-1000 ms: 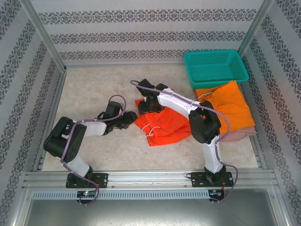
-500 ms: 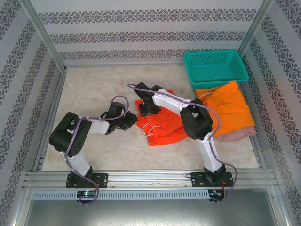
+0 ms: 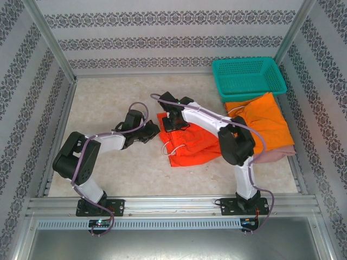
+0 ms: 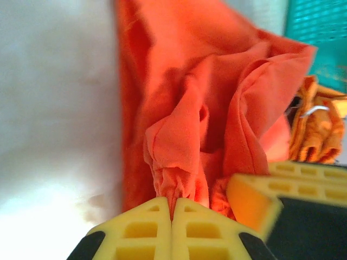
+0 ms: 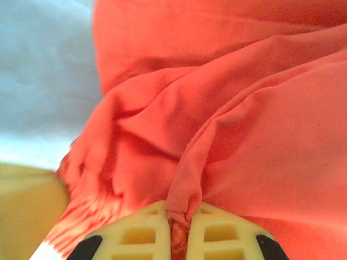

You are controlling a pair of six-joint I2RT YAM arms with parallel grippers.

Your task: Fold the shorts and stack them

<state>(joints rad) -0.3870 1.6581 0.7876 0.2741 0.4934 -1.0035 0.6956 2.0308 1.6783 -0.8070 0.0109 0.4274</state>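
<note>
Pinched tight in the left end effector [image 4: 172, 203], yellow pads pressed together: a bunched fold at the left edge of the red-orange shorts [image 3: 190, 143]. Clamped just as tight in the right end effector [image 5: 181, 208]: a ridge of the same cloth along its far edge. Lying rumpled at the middle of the worktop [image 3: 114, 103]. Further right, orange shorts [image 3: 263, 122] over pink shorts [image 3: 279, 154], just in front of the teal basket [image 3: 248, 76].

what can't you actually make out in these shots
Top view: pink shorts, mostly buried under the orange shorts; only a strip shows.
Top view: red-orange shorts, far edge covered by the right arm.
Wrist views: how many layers the left tool and right tool pinch, hidden between fingers.
</note>
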